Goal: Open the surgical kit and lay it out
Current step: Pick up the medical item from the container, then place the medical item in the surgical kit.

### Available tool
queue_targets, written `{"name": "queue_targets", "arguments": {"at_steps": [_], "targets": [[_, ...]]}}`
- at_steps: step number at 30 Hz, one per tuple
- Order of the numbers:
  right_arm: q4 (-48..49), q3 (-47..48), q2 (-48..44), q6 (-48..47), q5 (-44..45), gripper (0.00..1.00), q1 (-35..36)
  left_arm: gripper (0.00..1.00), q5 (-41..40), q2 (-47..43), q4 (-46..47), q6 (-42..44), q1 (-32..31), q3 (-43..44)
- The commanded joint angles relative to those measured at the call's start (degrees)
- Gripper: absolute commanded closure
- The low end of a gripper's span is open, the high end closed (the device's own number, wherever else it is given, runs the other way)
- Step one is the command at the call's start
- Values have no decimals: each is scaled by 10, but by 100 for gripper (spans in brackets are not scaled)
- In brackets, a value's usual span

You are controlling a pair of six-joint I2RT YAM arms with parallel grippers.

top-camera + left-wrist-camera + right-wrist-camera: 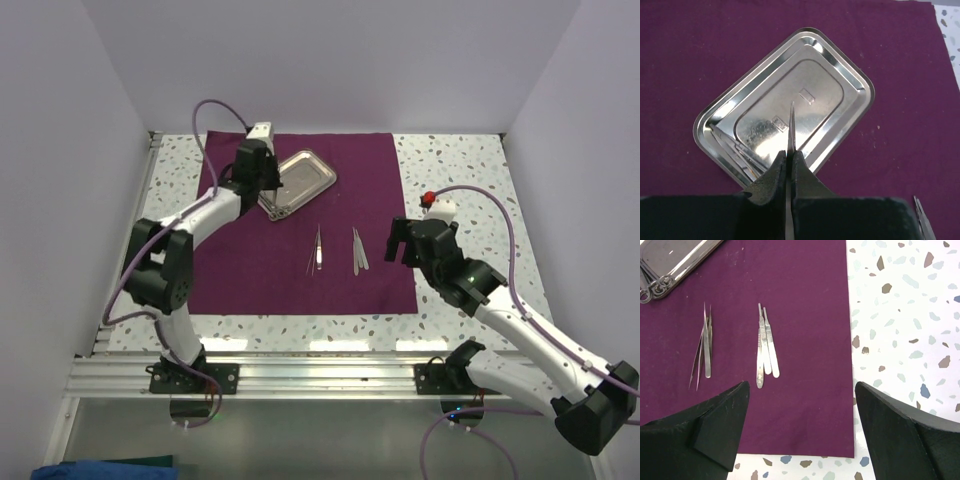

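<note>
The dark purple cloth [370, 190] lies spread flat. The steel tray [312, 170] sits on its far middle part. My left gripper [268, 186] hangs over the tray's near left corner, shut on a thin silver pointed instrument [791, 125] whose tip sticks out over the tray [840, 85]. More instruments [735, 147] lie in the tray's corner. A group of tweezers [316, 250] and a group of flat handles [358, 250] lie mid-cloth. My right gripper [398, 243] is open and empty above the cloth's near right part [801, 390].
The speckled tabletop [460, 180] shows right of the cloth and along its near edge. Ring handles [652, 290] poke out at the tray's edge in the right wrist view. White walls enclose the table on three sides.
</note>
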Motion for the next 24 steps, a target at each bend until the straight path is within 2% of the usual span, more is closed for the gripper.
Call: {"name": "queue_targets", "arguments": {"at_steps": [1,5,6,9,12,18,21,22,24], "targets": [[27,-2,5,3,0,10,-1,100,-10,-66,68,-92,-1,-97],[27,-2,9,3,-1,11,-2,100,-41,-98,118,-152,-43,-180],[26,-1,9,3,-1,11,-2,100,-51,-97,123,-159,-70,-196],[25,-1,9,3,1,11,-2,100,-86,-81,134,-189,-120,-207],[24,-1,5,3,3,11,-1,100,-78,-59,163,-207,-151,-212],[22,-2,3,3,6,11,-1,100,-66,-12,159,-213,-169,-186],[22,-2,4,3,6,11,-1,88,-63,-7,155,-211,-171,-183],[22,-2,5,3,6,11,-1,78,-63,-7,152,-211,-171,-183],[21,-1,5,3,5,11,-2,70,-61,-12,148,-206,-171,-182]]}}
